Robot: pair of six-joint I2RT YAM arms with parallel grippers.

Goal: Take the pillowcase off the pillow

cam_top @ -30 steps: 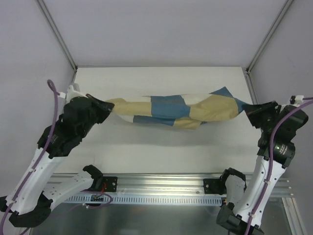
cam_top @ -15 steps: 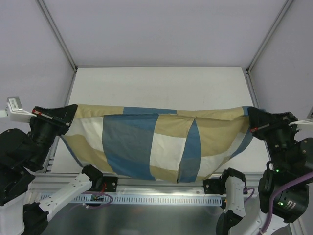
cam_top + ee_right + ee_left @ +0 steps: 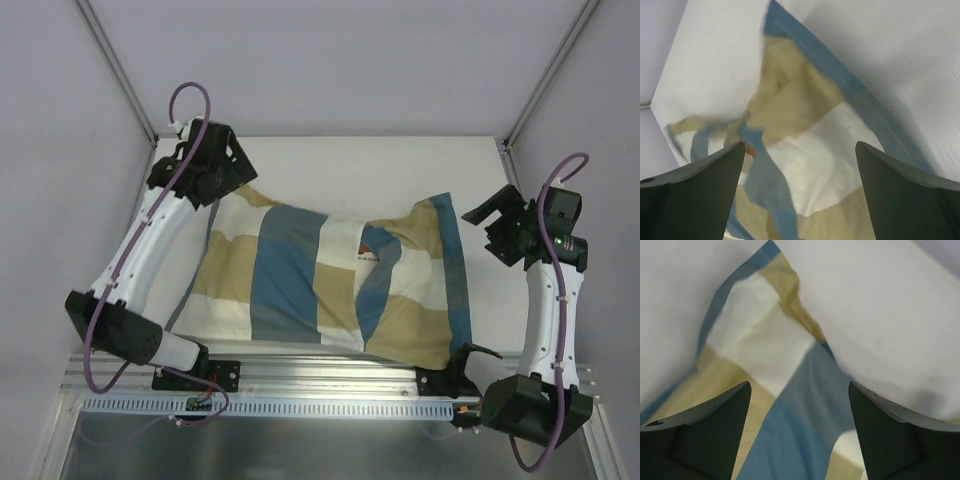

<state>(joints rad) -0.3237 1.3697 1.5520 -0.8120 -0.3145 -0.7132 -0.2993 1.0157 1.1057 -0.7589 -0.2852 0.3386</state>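
Left pincer [image 3: 799, 390] spread | right pincer [image 3: 800, 147] spread | pillowcase [image 3: 290, 285] rumpled | no pillow inside

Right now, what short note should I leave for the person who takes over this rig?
Left gripper: open, empty, above the far left corner of the pillowcase. Right gripper: open, empty, by its right edge. It lies spread on the table; no pillow shows, only a cream labelled patch near the middle. Not done: cloth is not smooth. Left to do: grip the cloth, spread it smooth.
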